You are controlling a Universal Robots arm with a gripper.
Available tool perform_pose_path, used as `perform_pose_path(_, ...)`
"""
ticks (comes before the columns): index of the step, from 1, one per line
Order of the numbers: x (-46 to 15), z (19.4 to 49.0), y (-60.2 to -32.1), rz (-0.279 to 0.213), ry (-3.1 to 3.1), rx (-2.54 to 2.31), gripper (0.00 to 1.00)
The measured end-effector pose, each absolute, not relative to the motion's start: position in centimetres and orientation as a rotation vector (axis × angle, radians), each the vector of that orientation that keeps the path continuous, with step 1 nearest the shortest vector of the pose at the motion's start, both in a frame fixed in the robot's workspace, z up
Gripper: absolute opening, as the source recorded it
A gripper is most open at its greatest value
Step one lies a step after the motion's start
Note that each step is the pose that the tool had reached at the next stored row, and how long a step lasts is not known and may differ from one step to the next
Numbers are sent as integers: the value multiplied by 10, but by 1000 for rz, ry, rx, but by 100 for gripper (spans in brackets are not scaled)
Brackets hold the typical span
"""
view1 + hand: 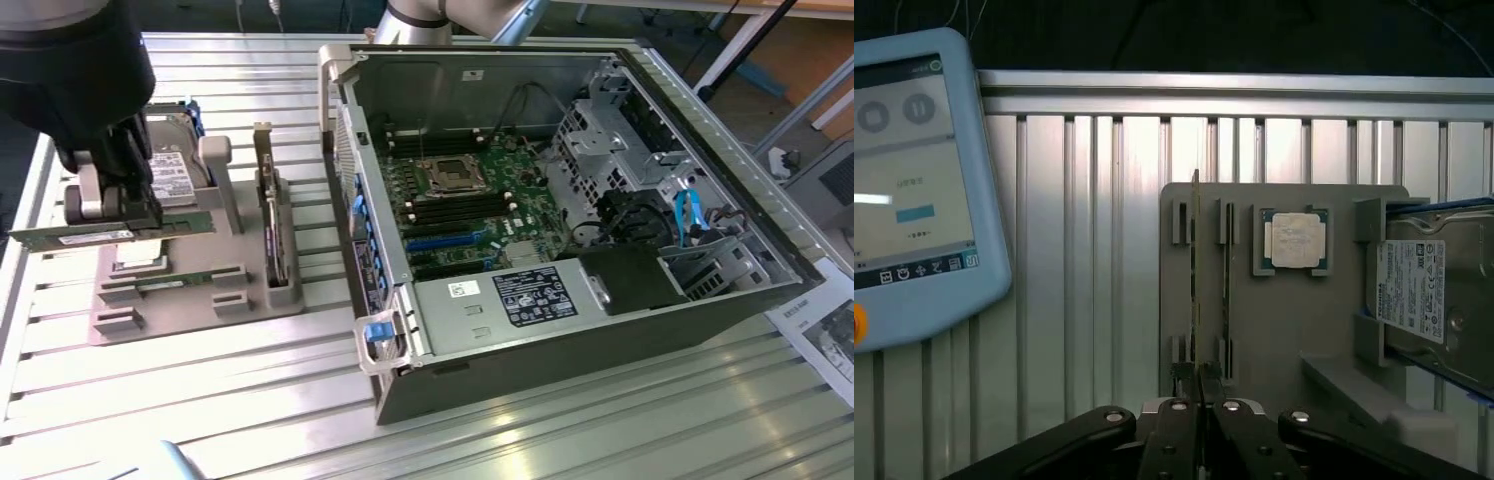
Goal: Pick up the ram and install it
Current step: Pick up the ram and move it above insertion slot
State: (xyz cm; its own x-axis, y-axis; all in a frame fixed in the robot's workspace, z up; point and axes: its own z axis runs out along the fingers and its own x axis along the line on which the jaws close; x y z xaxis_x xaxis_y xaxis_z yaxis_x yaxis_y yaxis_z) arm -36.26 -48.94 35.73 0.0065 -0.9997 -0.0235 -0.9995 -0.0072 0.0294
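My gripper [114, 222] is shut on the ram [80, 238], a slim green stick held level just above the grey holder [200, 310] at the exterior view's left. In the wrist view the ram [1196, 260] shows edge-on, running away from my gripper [1199, 385] and reaching slightly past the holder's [1284, 320] far edge. A second green stick [1226, 290] stands in the holder's slot beside it. The open computer case [721, 300] lies at the exterior view's right, and the motherboard [507, 215] with its dark memory slots [461, 212] is exposed.
The holder also carries a hard drive [1434, 290], a square silver processor chip [1296, 240] and an upright dark card [274, 235]. A blue teach pendant [914, 190] lies on the ribbed metal table [200, 400]. The case wall [350, 180] stands between the holder and the motherboard.
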Motion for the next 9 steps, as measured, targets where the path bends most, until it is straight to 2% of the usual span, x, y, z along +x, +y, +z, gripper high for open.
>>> perform_pose_path(9,-363,387,-489,-59,-2210,2226,12)
